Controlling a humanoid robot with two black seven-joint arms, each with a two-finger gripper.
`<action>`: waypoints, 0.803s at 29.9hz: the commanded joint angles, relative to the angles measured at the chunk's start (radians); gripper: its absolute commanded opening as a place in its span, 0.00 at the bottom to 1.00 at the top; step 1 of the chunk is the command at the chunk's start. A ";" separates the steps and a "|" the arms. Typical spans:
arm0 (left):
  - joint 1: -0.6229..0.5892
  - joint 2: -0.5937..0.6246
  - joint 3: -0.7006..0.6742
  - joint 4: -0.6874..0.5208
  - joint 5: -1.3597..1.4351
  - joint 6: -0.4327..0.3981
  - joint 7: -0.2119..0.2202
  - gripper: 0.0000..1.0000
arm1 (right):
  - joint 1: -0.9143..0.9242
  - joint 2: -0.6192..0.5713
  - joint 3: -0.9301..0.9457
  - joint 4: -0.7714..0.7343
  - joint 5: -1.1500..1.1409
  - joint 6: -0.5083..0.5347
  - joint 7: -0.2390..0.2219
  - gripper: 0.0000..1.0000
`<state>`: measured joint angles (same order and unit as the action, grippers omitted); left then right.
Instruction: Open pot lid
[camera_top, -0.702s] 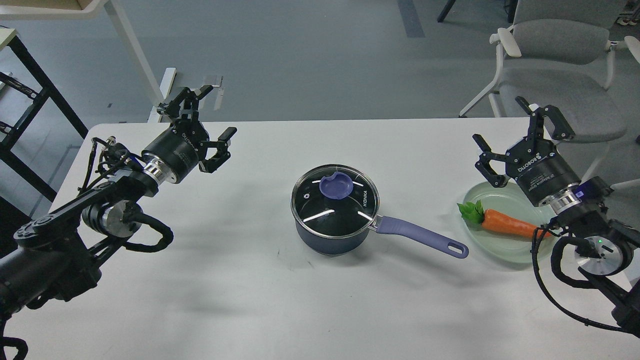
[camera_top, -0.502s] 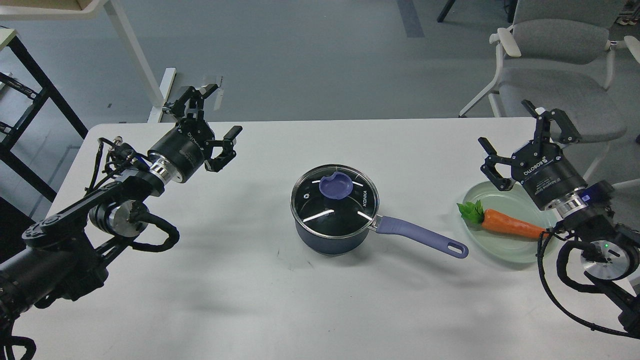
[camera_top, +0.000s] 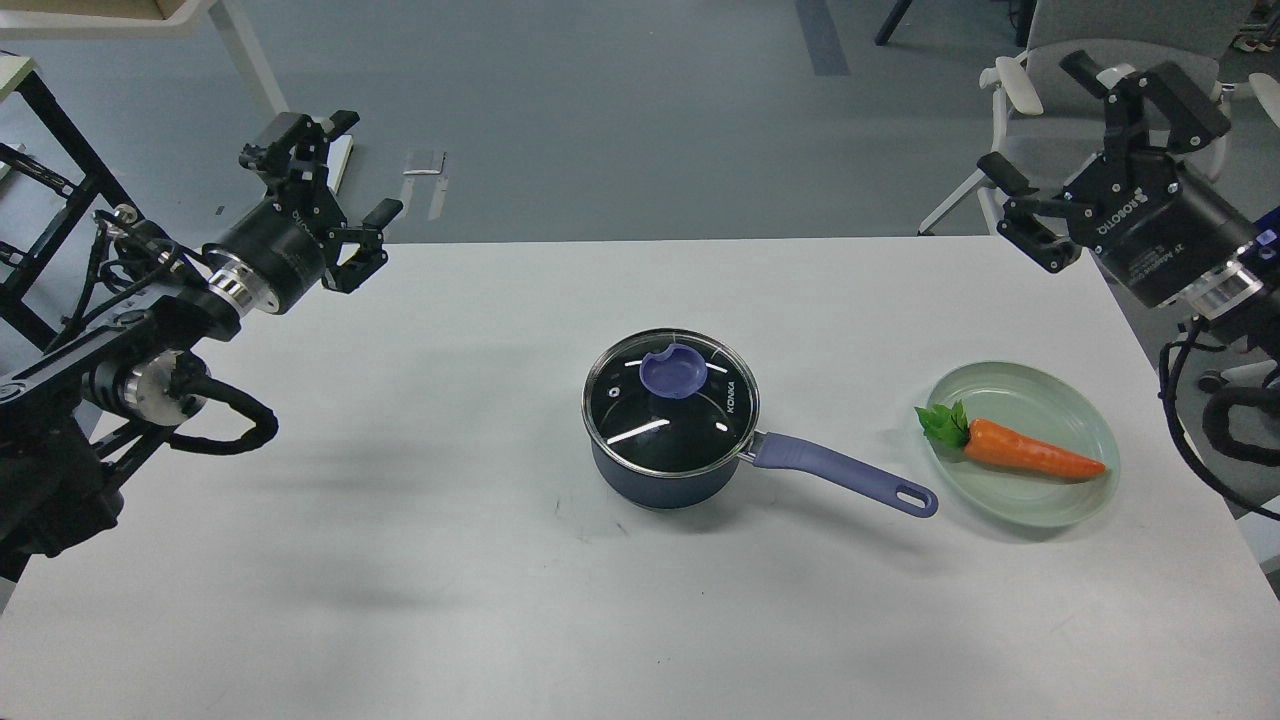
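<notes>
1. I'm looking down at the pot (camera_top: 665, 470), sitting near the middle of the bench (camera_top: 450, 580) with its long purple handle (camera_top: 845, 476) running out toward four o'clock.
2. The lid (camera_top: 670, 402) is sitting square on the rim, knob (camera_top: 671, 373) up — nothing is opened yet.
3. Both my arms have just swung up and outward: a moment ago they were hanging low over the bench, and now they're pulled back toward the far corners.
4. My left pincer (camera_top: 345, 195) is hovering out at ten o'clock from the pot, fingers spread wide, gripping nothing.
5. My right pincer (camera_top: 1085, 140) is up at two o'clock, also gaping and empty, now well clear of the green plate (camera_top: 1040, 505) and its carrot (camera_top: 1030, 450).
6. That's taking me farther from the knob, not nearer — I'm reading this as a reset before the reach.
7. Next I'm judging one pincer needs to come in over the knob and close on it.
</notes>
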<state>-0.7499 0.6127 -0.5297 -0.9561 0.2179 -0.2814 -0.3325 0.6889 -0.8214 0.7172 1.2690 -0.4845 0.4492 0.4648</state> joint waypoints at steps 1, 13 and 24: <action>-0.005 0.024 -0.001 -0.013 0.001 -0.004 -0.007 0.99 | 0.119 -0.007 -0.092 0.064 -0.268 -0.001 0.002 1.00; -0.063 0.038 0.001 -0.050 0.003 -0.010 -0.043 0.99 | 0.391 -0.081 -0.462 0.314 -1.078 -0.064 0.024 1.00; -0.069 0.036 0.002 -0.110 0.058 0.001 -0.042 0.99 | 0.356 -0.151 -0.633 0.332 -1.467 -0.164 0.024 1.00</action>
<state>-0.8195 0.6540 -0.5276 -1.0639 0.2650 -0.2816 -0.3757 1.0712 -0.9666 0.1105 1.6024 -1.9331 0.2884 0.4888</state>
